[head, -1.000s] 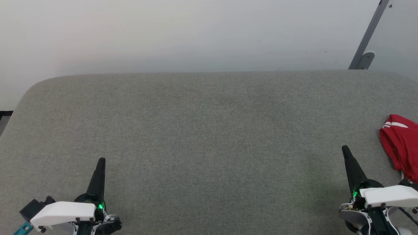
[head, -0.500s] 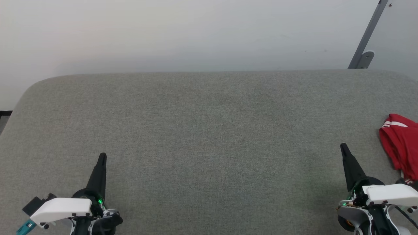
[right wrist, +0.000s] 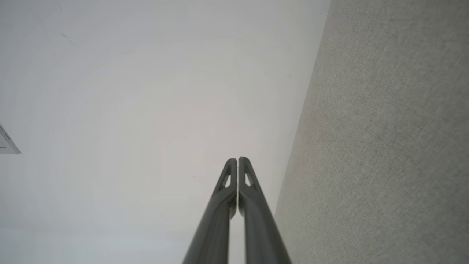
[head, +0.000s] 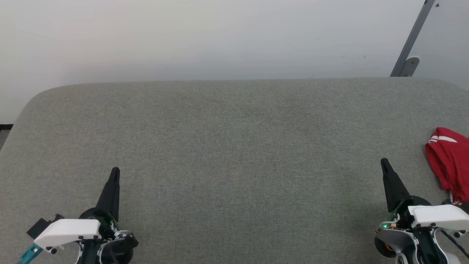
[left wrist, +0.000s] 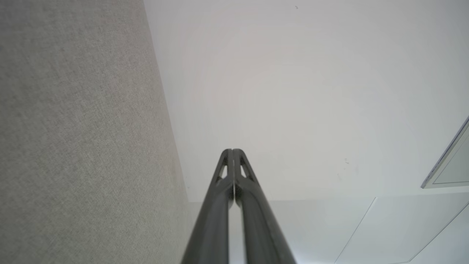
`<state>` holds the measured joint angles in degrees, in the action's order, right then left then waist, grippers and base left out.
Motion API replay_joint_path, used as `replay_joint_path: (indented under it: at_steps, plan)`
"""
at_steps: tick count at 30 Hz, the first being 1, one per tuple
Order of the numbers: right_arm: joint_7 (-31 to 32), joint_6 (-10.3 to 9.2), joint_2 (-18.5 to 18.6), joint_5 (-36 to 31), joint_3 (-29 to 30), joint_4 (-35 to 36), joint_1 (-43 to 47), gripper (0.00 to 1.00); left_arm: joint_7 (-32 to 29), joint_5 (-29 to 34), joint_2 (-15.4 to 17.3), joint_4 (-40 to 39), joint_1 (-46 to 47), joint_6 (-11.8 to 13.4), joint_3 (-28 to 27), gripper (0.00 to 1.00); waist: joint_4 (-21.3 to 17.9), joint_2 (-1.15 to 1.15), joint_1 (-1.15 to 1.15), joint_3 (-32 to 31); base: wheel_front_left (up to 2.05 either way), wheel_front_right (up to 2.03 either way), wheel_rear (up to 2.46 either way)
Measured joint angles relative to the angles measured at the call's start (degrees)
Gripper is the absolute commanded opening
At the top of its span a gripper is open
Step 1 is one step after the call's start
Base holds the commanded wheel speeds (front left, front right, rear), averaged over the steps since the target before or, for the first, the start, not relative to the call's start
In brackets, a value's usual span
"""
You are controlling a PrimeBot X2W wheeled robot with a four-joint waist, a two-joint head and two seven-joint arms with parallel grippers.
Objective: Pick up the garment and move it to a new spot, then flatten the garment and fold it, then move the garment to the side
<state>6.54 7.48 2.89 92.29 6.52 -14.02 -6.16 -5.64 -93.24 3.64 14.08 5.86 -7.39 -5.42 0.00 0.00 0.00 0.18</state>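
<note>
Your left gripper [head: 115, 171] and right gripper [head: 384, 162] match: long black tapered fingers [head: 109, 196], white wrist covers [head: 67, 230] with dark screws [head: 54, 250], green LEDs [head: 384, 226], and a teal tab [head: 29, 253] on the left.

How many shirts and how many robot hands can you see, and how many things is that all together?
Shirts: 1, the red garment, bunched up at the right edge of the grey surface.
Robot hands: 2, the left hand and the right hand, both shut and holding nothing.
Total: 3
</note>
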Motion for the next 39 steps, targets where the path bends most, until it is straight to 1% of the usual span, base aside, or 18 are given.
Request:
replay_joint_path:
  at_steps: [39]
  plan:
    - [0.0,0.0,0.0,0.0,0.0,0.0,0.0,0.0,-0.4,0.2,-0.3,0.0,0.0,0.0,-0.4,0.0,0.0,0.0,0.0,0.0,0.0,0.0,0.0]
